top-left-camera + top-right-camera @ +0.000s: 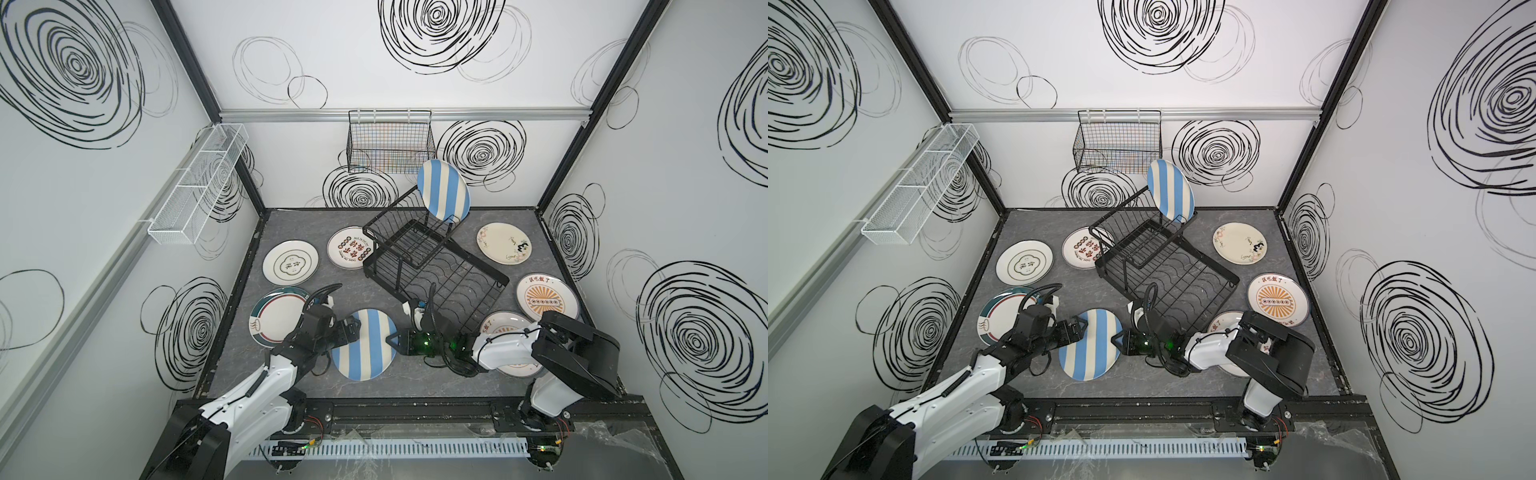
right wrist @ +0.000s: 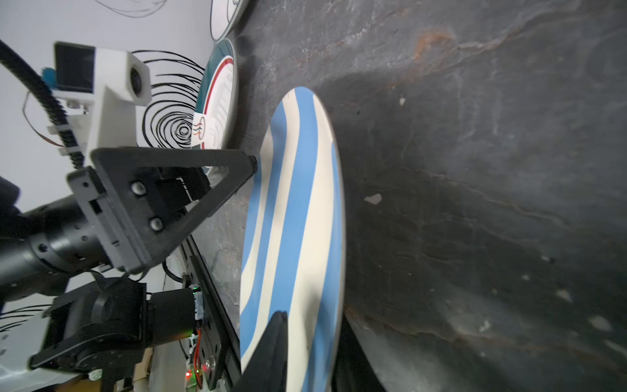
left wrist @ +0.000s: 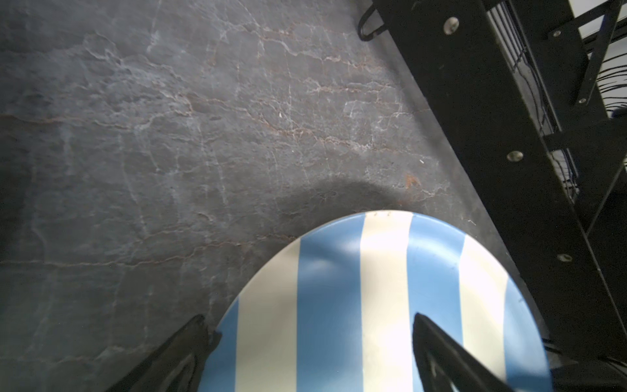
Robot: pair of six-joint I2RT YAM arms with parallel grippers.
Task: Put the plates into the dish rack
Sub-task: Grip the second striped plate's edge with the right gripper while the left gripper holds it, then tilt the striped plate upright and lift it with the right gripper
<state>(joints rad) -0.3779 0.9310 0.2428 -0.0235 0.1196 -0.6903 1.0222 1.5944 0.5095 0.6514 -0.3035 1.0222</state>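
A blue-and-cream striped plate (image 1: 363, 344) (image 1: 1090, 344) lies between both grippers on the grey table. My right gripper (image 1: 392, 340) (image 2: 314, 320) is shut on its rim, one finger on the upper face and one beneath, and that side looks lifted. My left gripper (image 1: 353, 328) (image 3: 309, 317) stands open at the opposite rim, one fingertip (image 2: 252, 163) touching the edge. The black wire dish rack (image 1: 415, 253) (image 1: 1142, 249) sits mid-table with a second striped plate (image 1: 442, 191) upright in its upper shelf.
Other plates lie flat around the rack: cloud emblem (image 1: 291, 262), red characters (image 1: 348, 248), green-rimmed (image 1: 276, 316), floral (image 1: 503, 243), orange sunburst (image 1: 547, 300), and one (image 1: 505, 328) partly under my right arm. A black grid basket (image 1: 388, 141) and a white mesh basket (image 1: 195, 183) hang on the walls.
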